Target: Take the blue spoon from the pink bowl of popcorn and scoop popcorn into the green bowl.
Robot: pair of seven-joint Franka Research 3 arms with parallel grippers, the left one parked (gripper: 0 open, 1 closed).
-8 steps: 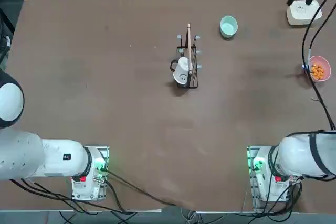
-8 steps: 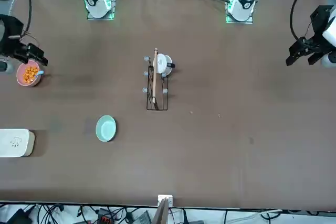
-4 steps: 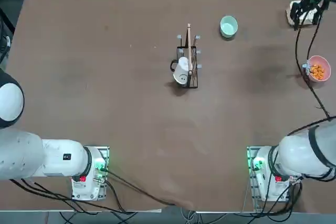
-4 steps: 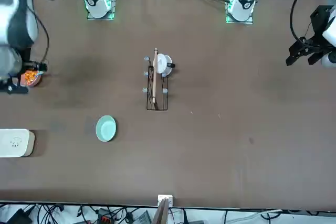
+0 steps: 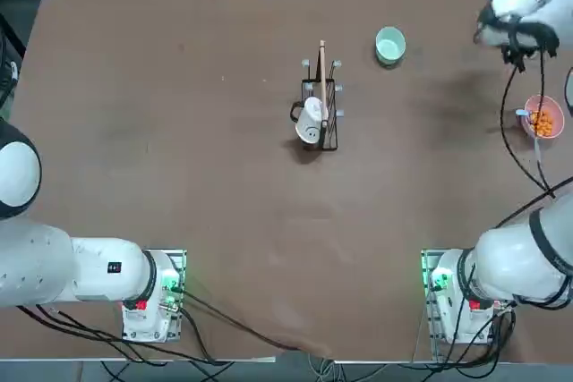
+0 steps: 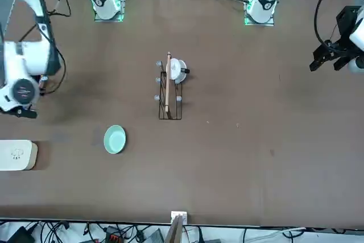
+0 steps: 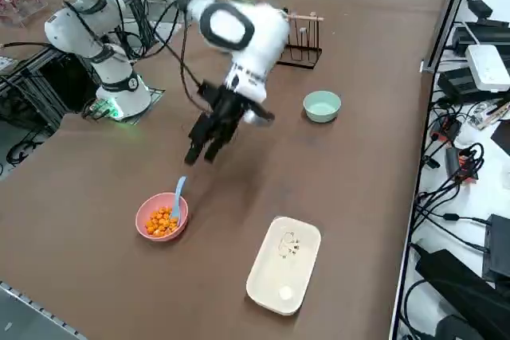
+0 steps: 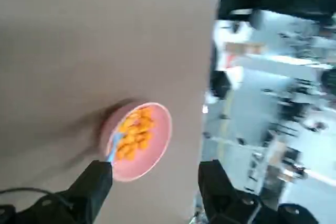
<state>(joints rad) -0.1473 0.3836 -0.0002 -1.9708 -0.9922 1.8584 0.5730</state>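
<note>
Clearance around the 2 bowls: mostly bare table, few obstacles.

Right gripper (image 7: pixel 205 147) hangs in air, fingers spread wide, above bare table between pink bowl (image 7: pixel 162 216) and green bowl (image 7: pixel 322 106); nothing stands between them. Blue spoon (image 7: pixel 177 197) leans on the pink bowl's rim, handle up toward the gripper. Cream box (image 7: pixel 284 264) lies beside the pink bowl, off the direct line. Wire rack (image 5: pixel 320 114) with white mug (image 5: pixel 310 123) and wooden stick (image 5: pixel 322 78) stands mid-table, well apart from both bowls.
</note>
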